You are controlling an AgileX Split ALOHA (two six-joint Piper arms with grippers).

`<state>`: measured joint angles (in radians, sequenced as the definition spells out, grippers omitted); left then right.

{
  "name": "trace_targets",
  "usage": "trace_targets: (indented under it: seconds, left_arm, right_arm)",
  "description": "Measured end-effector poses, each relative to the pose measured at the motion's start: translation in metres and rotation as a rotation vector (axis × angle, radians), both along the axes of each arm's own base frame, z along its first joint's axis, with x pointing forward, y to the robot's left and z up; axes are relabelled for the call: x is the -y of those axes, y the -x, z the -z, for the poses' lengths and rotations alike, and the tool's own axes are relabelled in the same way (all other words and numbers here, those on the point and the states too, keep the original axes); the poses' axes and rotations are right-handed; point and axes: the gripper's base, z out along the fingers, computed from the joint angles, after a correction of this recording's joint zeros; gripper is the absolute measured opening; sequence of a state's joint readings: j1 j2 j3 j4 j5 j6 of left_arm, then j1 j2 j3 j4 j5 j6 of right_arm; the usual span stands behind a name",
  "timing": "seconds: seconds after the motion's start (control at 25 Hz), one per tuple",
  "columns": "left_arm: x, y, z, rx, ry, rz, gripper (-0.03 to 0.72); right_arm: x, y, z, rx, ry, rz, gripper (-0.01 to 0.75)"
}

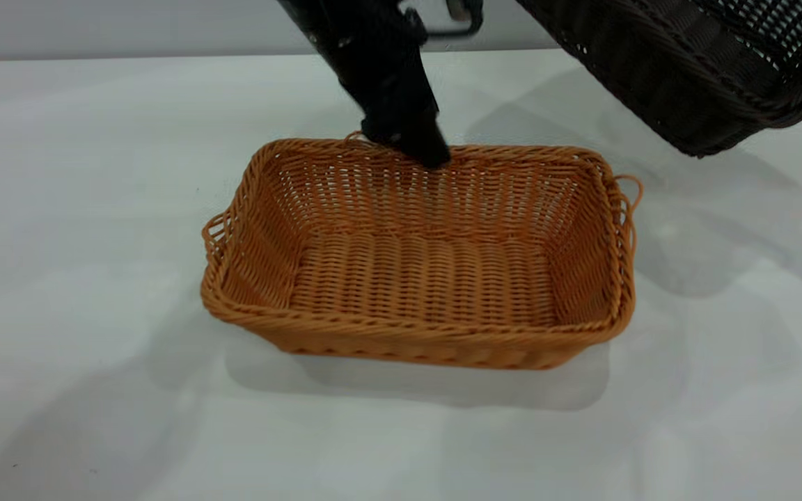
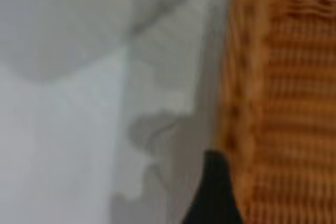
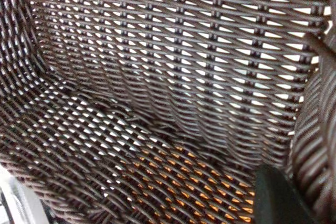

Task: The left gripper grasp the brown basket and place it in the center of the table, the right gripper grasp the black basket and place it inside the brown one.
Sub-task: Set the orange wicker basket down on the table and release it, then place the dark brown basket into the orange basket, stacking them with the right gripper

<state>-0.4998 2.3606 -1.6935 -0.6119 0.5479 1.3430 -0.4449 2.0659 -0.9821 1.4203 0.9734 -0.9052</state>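
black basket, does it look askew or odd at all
Yes: the black basket hangs tilted in the air at the exterior view's upper right, clear of the table, not yet inside the brown basket. That one sits flat, with the left gripper at its far rim.

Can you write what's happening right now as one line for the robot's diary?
left gripper: at brown basket far rim | brown basket: on table | black basket: lifted, tilted, upper right | right gripper: holding it
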Motion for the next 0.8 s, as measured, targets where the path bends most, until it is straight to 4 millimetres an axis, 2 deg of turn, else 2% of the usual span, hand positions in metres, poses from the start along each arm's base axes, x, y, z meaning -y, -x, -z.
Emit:
trace_targets:
  seconds: [0.16,0.32,0.44,0.56,0.68,0.8]
  left_arm:
    - [-0.016,-0.016,-0.031,0.02,0.069,-0.206,0.547]
    - [-0.062,-0.035,-0.074,-0.013,0.156,-0.451,0.549]
    - [-0.103,-0.045,-0.099,-0.039,0.209,-0.613,0.549]
    - [-0.138,-0.053,-0.11,-0.031,0.228,-0.699,0.549]
    - [-0.157,-0.056,-0.11,-0.042,0.223,-0.727,0.549]
    - [-0.164,-0.055,-0.109,-0.058,0.217,-0.73,0.549]
  right_arm:
    - [-0.001,0.004,-0.018,0.008,0.029,-0.032,0.079]
    - [-0.017,0.008,-0.035,-0.021,0.081,-0.117,0.079]
    - [-0.05,0.009,-0.039,-0.063,0.113,-0.238,0.079]
    - [-0.089,0.01,-0.036,-0.094,0.153,-0.369,0.079]
    - [-0.126,0.011,-0.033,-0.091,0.198,-0.458,0.079]
    - [-0.151,0.014,-0.032,-0.079,0.226,-0.513,0.079]
